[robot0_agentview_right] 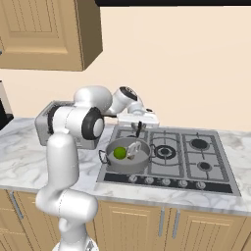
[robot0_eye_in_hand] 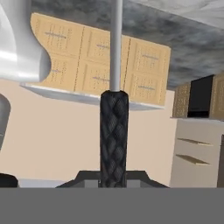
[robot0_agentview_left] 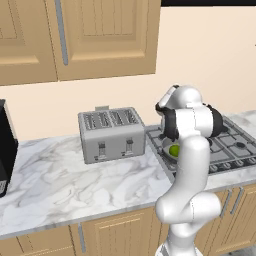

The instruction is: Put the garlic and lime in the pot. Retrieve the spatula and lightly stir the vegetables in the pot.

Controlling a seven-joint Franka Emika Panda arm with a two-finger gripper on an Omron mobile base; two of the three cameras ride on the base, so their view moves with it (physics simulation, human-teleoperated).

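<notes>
The grey pot (robot0_agentview_right: pixel 125 159) stands on the front left burner, with the bright green lime (robot0_agentview_right: pixel 119 153) inside it. In the left base view the lime (robot0_agentview_left: pixel 174 150) peeks out from behind my arm. The spatula's grey head (robot0_agentview_right: pixel 132 150) rests in the pot beside the lime, its black handle (robot0_agentview_right: pixel 139 129) rising to my gripper (robot0_agentview_right: pixel 139 124), which is shut on it. Seen from the hand, the black textured handle (robot0_eye_in_hand: pixel 113 140) runs up from between my gripper's (robot0_eye_in_hand: pixel 113 180) fingertips into a grey shaft (robot0_eye_in_hand: pixel 116 43). The garlic is hidden.
The pot sits on a grey stove (robot0_agentview_right: pixel 196 157) with several burners. A silver toaster (robot0_agentview_left: pixel 111 134) stands to its left on the marble counter (robot0_agentview_left: pixel 75 185). A black appliance (robot0_agentview_left: pixel 5 145) is at the far left. Wooden cabinets (robot0_agentview_left: pixel 100 35) hang above.
</notes>
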